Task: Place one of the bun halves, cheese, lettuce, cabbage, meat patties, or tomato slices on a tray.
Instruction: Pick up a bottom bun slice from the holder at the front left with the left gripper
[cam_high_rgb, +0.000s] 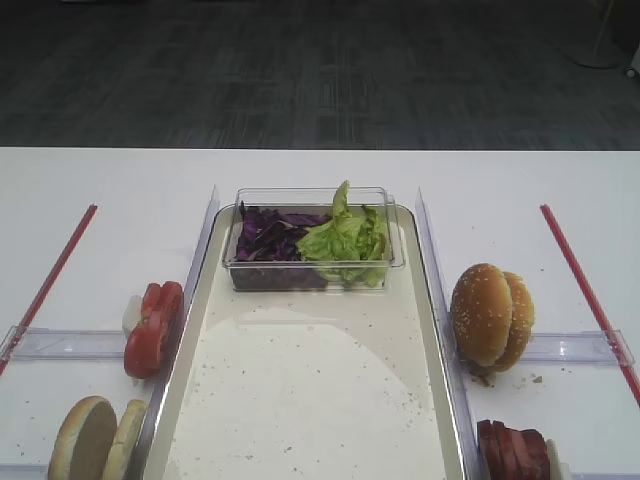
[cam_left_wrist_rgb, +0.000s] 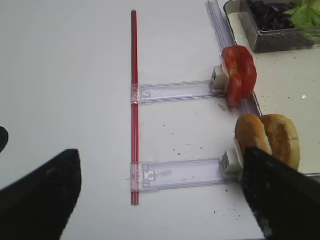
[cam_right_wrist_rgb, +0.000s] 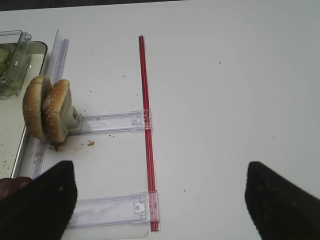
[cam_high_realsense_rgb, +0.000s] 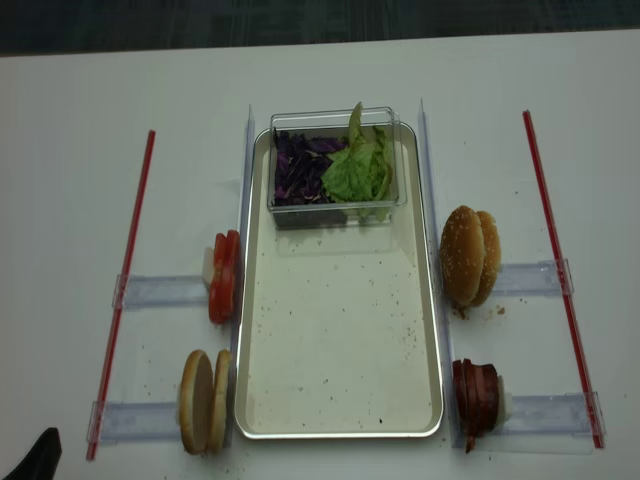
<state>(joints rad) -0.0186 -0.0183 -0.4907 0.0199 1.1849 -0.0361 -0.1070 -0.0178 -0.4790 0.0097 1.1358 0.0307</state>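
The tray (cam_high_rgb: 300, 400) lies in the middle with only a clear tub on its crumb-speckled surface (cam_high_realsense_rgb: 340, 340). Left of it stand the bun halves (cam_high_rgb: 95, 440) and the tomato slices (cam_high_rgb: 153, 328) on edge. The meat patties (cam_high_realsense_rgb: 476, 395) stand to its right. Lettuce (cam_high_rgb: 345, 240) and cabbage (cam_high_rgb: 270, 235) fill the clear tub at the tray's far end. Cheese is out of view. My left gripper (cam_left_wrist_rgb: 160, 200) hovers open over the table left of the bun halves (cam_left_wrist_rgb: 270, 140), holding nothing. My right gripper (cam_right_wrist_rgb: 160, 200) hovers open over bare table right of the tray, holding nothing.
Two sesame-seeded buns (cam_high_rgb: 490, 315) stand on edge right of the tray. Clear plastic rails (cam_left_wrist_rgb: 175, 172) run from the food to red strips (cam_left_wrist_rgb: 133, 100) on both sides (cam_right_wrist_rgb: 146, 125). Clear guides (cam_high_rgb: 205, 240) flank the tray. Crumbs dot the white table.
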